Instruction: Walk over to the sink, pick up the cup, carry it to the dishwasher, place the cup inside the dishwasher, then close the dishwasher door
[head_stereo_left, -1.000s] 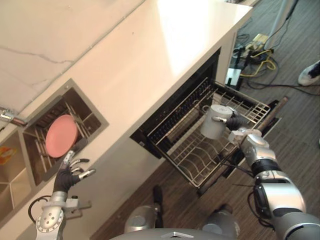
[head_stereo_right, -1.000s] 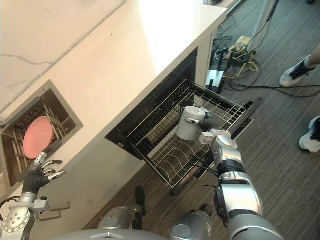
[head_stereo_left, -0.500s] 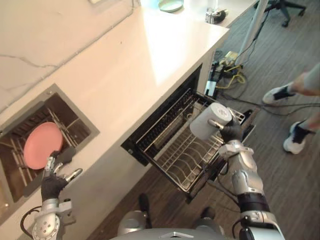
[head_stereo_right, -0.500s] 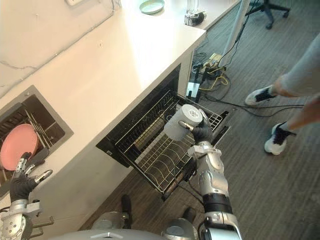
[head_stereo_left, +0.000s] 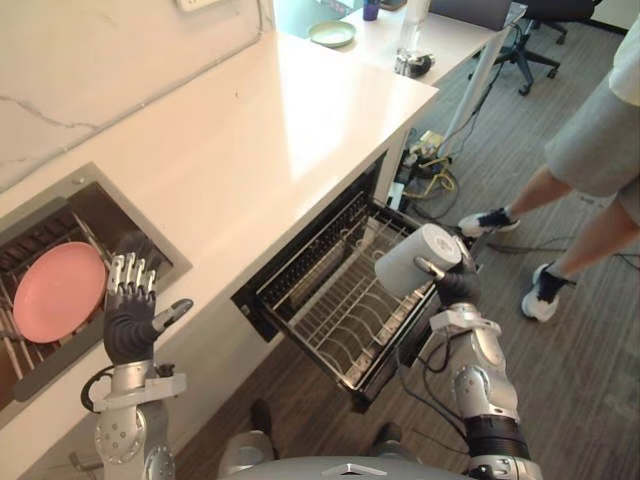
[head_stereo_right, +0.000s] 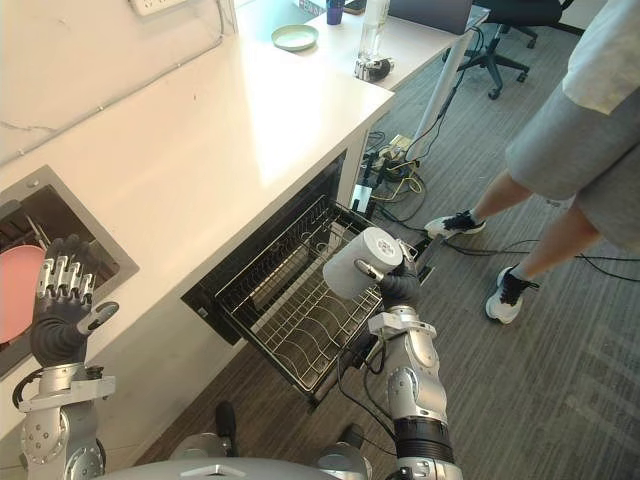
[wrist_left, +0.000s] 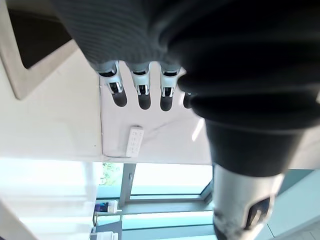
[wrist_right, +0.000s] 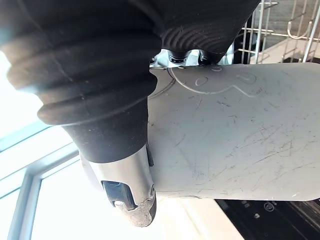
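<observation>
Countertop (head_stereo_left: 250, 130) runs across my view, and below it the dishwasher rack (head_stereo_left: 335, 315) stands pulled out over the floor, open from above for loading. I hold the grey cup (head_stereo_left: 412, 262) tipped on its side just above the rack's outer end, right hand (head_stereo_left: 455, 287) curled round it near its base so it cannot slip. Left hand (head_stereo_left: 128, 322) is raised beside the sink (head_stereo_left: 60, 183), fingers straight and apart, empty, likely for balance.

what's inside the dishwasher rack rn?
Bare wire tines, no dishes visible in the rack. The cup, gripped in the right hand, hides one outer corner of the rack, so that part can't be checked.
</observation>
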